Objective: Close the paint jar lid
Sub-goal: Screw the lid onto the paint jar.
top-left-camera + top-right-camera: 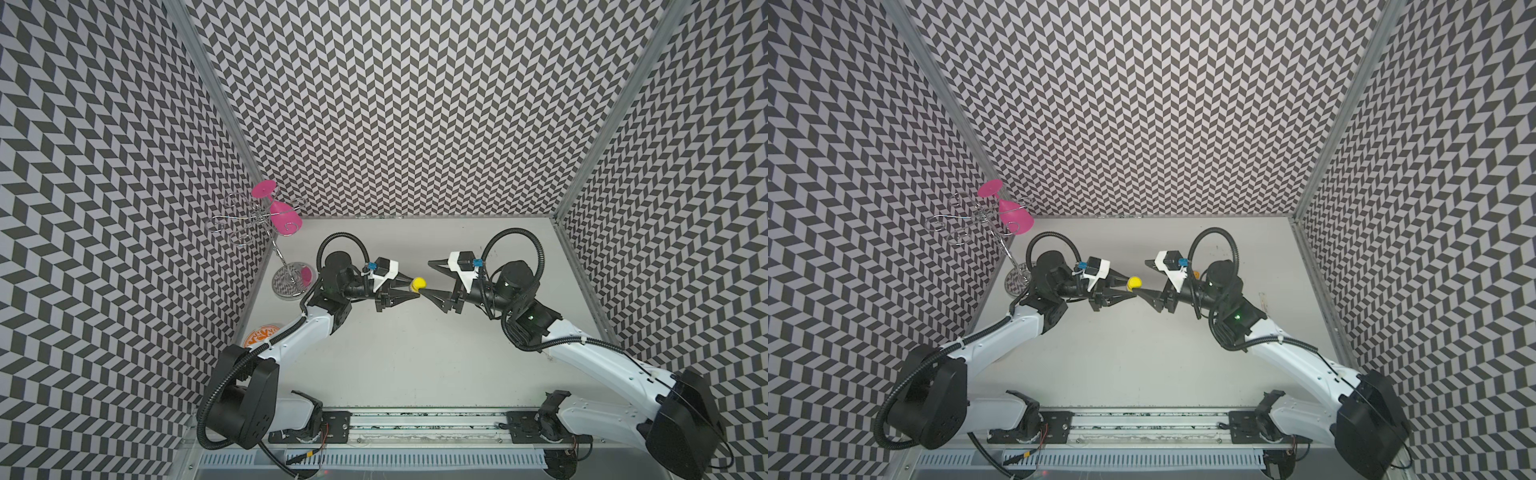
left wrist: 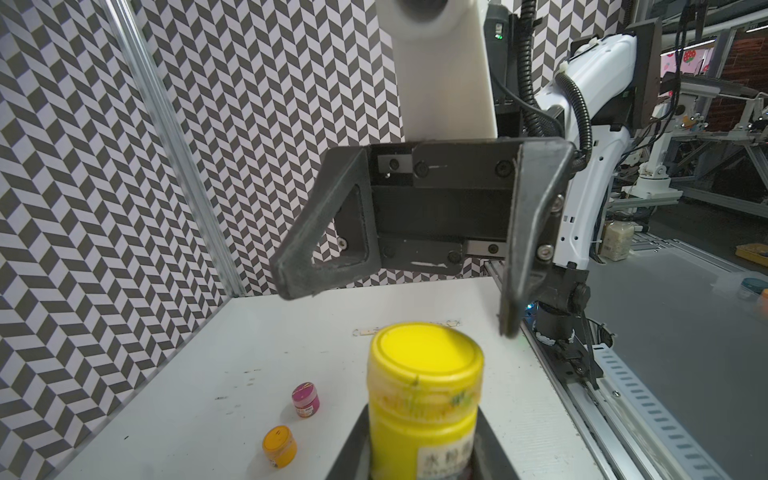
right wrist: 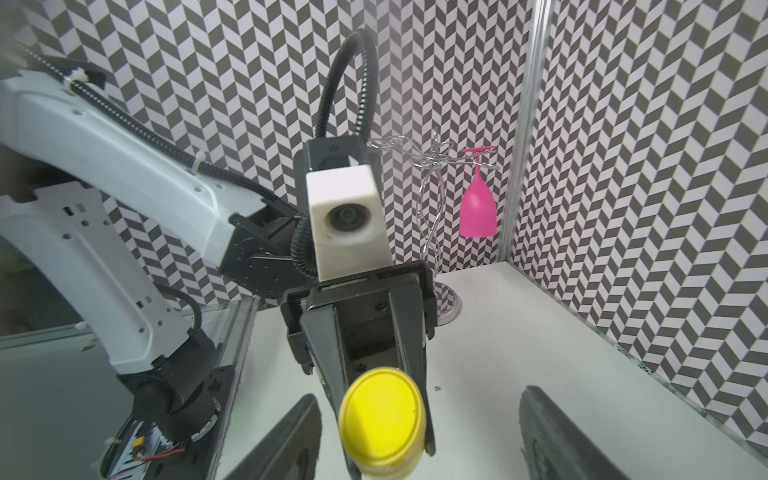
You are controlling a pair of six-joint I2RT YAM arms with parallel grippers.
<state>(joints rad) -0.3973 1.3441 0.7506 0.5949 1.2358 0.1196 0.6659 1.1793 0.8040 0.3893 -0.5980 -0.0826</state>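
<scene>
Jar near spread right gripper

One yellow jar, one pink jar, one orange jar: three in all. One wine glass, one wire rack.

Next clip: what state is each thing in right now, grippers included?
yellow paint jar: clamped in left gripper.
lid: seated on the jar; tightness unclear.
left gripper: shut on yellow paint jar.
right gripper: open, near the lid, holding nothing.
pink glass: hanging upside down from wire rack.
magenta jar: upright, lid on.
orange jar: upright, lid on.
</scene>
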